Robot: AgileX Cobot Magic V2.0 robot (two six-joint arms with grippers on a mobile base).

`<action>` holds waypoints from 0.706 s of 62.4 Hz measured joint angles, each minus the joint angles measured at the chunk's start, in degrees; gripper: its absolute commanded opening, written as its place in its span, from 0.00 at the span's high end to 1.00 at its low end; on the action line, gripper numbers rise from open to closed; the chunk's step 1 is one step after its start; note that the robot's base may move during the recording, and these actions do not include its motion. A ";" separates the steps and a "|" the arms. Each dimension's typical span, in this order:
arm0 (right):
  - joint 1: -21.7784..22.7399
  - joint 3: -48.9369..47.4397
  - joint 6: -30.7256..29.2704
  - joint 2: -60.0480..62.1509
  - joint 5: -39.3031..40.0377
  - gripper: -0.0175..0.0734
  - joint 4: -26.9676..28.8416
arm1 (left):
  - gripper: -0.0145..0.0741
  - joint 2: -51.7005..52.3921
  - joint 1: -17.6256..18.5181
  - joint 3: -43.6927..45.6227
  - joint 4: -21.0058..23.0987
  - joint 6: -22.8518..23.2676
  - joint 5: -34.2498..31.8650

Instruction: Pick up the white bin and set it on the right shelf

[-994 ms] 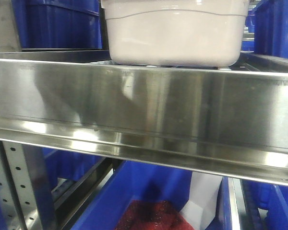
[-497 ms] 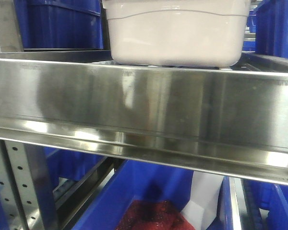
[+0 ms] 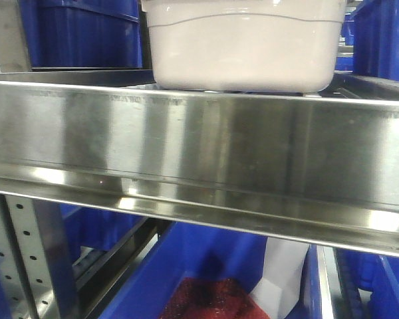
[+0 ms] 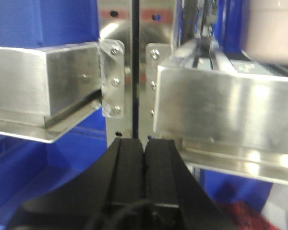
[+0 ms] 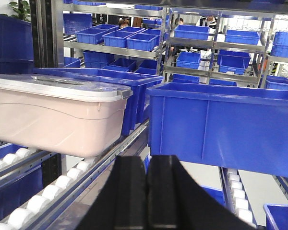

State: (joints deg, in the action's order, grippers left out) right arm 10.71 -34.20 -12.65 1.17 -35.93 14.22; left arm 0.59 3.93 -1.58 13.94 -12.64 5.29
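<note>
Both end effectors, left (image 4: 144,143) and right (image 5: 146,165), level, closed, empty.

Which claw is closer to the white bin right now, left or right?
Right, as far as the views show. The right claw, shut, faces the white bin from its front-right. The left claw, shut, sits low by the shelf upright, the bin at frame edge.

One translucent whitish-pink plastic tub with a white lid (image 5: 57,117), two black grippers, left (image 4: 144,143) and right (image 5: 147,165), many blue plastic bins (image 5: 221,127).

Left gripper (image 4: 144,143) jaws closed together, steel shelf rails (image 4: 216,105) ahead
</note>
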 measured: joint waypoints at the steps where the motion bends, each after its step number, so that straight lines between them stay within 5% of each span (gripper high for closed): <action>1: 0.00 0.00 0.00 0.00 0.00 0.73 0.00 | 0.97 0.00 0.00 0.00 -0.03 0.00 -0.04; 16: 0.00 0.00 -0.10 0.00 0.00 0.73 0.00 | 0.97 0.00 0.00 0.00 -4.15 3.31 -2.83; 44: 0.00 0.00 -0.10 0.00 0.00 0.73 0.00 | 0.97 0.00 0.84 0.00 -5.26 5.91 -4.19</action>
State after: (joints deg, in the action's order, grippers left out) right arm 10.71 -34.20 -12.76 1.17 -35.93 14.22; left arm 0.59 4.77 -1.58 8.68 -6.73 1.10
